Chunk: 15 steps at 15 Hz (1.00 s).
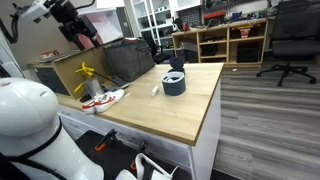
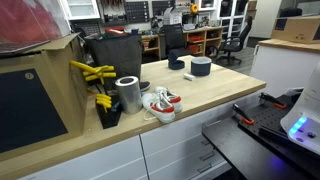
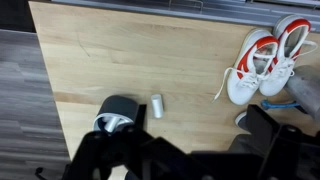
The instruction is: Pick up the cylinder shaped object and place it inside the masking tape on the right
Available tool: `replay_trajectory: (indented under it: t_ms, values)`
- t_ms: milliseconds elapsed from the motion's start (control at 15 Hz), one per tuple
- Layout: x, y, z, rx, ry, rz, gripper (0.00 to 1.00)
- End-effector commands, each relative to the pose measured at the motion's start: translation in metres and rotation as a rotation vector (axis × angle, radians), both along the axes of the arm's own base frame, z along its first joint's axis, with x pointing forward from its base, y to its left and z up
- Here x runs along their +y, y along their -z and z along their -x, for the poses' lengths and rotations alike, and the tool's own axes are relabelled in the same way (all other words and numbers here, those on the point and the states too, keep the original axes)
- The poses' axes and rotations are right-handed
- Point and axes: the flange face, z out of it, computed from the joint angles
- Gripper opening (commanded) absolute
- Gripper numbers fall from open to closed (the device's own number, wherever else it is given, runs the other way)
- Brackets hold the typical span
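The small whitish cylinder (image 3: 157, 105) lies on the wooden table, just to the side of the dark blue-grey masking tape roll (image 3: 118, 110). Both also show in both exterior views: cylinder (image 1: 154, 90) (image 2: 188, 77), tape roll (image 1: 173, 83) (image 2: 201, 67). My gripper (image 3: 185, 140) is open and empty. Its dark fingers fill the bottom of the wrist view, high above the table. In an exterior view the gripper (image 1: 78, 28) hangs at the upper left, far above and away from the cylinder. The fingers hide the tape roll's lower part.
White-and-red sneakers (image 3: 265, 55) (image 1: 105, 98) (image 2: 160, 103) lie on the table. A silver can (image 2: 128, 93), yellow tools (image 2: 92, 72) and a dark bin (image 2: 112, 52) stand near them. A second small dark object (image 2: 176, 64) sits behind the tape roll.
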Motion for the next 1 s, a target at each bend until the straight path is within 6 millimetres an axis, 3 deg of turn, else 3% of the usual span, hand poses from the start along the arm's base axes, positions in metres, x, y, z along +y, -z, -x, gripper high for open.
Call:
replay_trajectory:
  t_ms: [0, 533, 733, 933]
  values:
    - [0.0, -0.001, 0.0, 0.001, 0.0, 0.0, 1.0]
    - [-0.001, -0.002, -0.006, 0.008, -0.007, -0.004, 1.0]
    - [-0.008, -0.005, -0.042, -0.012, -0.003, -0.011, 1.0]
    - [-0.014, 0.004, -0.092, -0.026, -0.003, -0.028, 1.0]
